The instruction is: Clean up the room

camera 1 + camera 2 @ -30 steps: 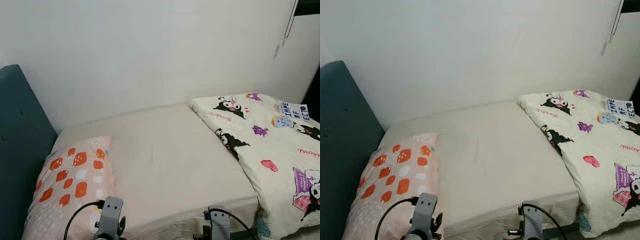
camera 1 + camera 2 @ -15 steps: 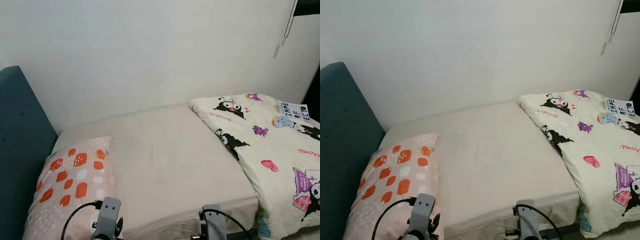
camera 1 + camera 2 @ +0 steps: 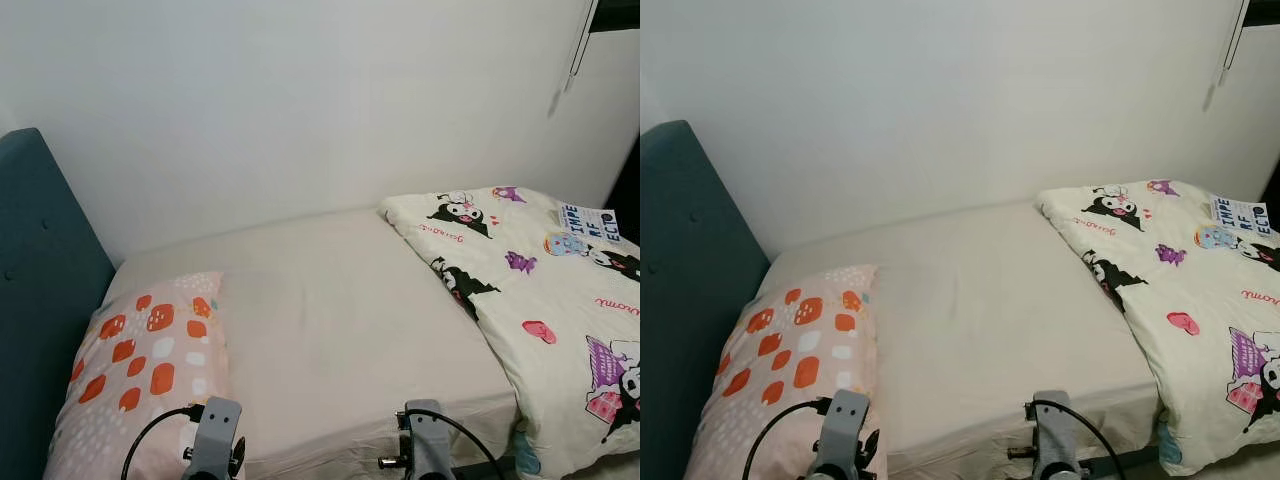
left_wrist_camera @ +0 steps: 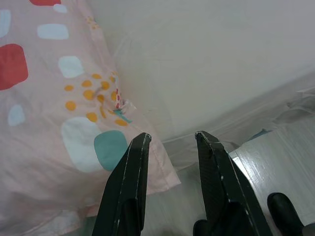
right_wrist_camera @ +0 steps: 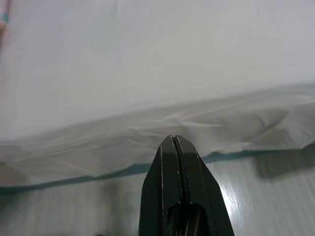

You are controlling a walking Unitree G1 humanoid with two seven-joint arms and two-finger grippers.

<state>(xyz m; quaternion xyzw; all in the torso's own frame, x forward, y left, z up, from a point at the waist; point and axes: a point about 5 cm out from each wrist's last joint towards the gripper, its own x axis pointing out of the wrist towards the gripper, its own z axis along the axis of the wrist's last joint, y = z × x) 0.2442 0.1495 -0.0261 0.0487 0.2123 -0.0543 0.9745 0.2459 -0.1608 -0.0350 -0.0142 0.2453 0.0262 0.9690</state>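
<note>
Cream bed sheet (image 3: 340, 320) spreads ahead of both grippers; cartoon-print duvet (image 3: 540, 300) bunched beyond the right gripper (image 5: 174, 142), fingers pressed together; spotted pillow (image 4: 54, 98) just beside the left gripper (image 4: 172, 137), fingers parted, empty.

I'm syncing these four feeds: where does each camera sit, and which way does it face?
Head eye views: forward-down at bed, pillow, quilt; both wrists low.
Left wrist view: along open left gripper, at the pillow's corner.
Right wrist view: along shut right gripper, at the bed's edge.
Shared: the bed.
</note>
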